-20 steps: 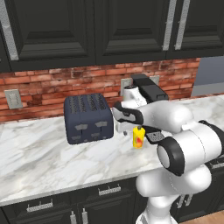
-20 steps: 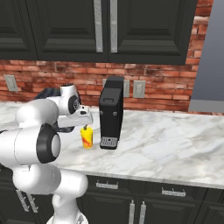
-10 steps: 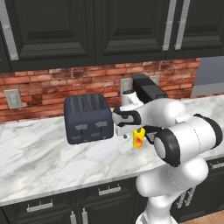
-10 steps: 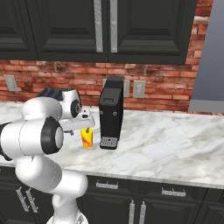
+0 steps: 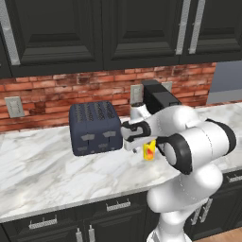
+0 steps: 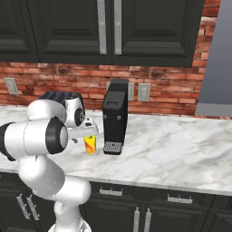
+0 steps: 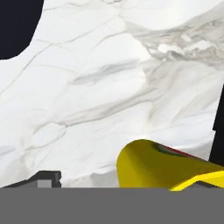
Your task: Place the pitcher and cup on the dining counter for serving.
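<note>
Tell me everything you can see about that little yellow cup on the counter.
The cup is small and bright yellow with orange-red markings on its side, glossy like glazed ceramic or plastic. It stands upright on the white-grey marble counter, between the dark toaster and the black coffee machine, touching neither. The robot's gripper sits right above it; whether the fingers touch it cannot be told. In the hand view its rim looms very near.

You're looking at a yellow cup (image 5: pixel 149 151) with orange-red markings on a white bench (image 5: pixel 42 175) veined in grey. The toaster (image 5: pixel 93 127) is dark navy, the coffee machine (image 6: pixel 114 118) black, the wall red brick (image 6: pixel 54 81), the cabinets (image 5: pixel 94 33) black with silver handles.
</note>
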### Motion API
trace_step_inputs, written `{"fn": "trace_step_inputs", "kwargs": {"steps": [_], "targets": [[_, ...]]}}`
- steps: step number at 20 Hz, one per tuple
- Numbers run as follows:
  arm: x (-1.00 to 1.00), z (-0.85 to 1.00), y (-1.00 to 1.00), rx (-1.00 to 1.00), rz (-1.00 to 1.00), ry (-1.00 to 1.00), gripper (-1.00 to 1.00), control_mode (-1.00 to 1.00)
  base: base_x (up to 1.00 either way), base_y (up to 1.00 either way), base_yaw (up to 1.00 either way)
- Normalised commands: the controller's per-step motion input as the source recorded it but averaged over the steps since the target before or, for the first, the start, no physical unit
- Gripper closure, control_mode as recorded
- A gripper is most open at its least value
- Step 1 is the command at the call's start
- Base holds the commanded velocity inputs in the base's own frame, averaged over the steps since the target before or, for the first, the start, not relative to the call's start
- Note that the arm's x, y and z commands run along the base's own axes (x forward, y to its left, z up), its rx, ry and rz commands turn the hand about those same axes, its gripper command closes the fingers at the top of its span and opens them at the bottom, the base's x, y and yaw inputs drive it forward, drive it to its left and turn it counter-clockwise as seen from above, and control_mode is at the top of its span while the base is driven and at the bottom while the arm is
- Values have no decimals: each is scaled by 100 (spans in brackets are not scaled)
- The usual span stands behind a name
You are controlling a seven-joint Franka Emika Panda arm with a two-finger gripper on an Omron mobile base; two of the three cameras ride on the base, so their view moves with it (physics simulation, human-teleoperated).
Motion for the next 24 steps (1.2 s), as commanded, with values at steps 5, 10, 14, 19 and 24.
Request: {"fn": "trace_step_inputs", "kwargs": {"steps": [5, 10, 14, 19, 24], "targets": [[0, -6, 0, -1, 0, 1, 100, -100, 0, 0, 0], [-8, 0, 0, 0, 0, -2, 100, -100, 0, 0, 0], [-46, 21, 4, 0, 0, -28, 100, -100, 0, 0, 0], [-62, 66, 22, 0, 0, -29, 100, -100, 0, 0, 0], [-78, 84, 19, 0, 0, -21, 100, -100, 0, 0, 0]]}}
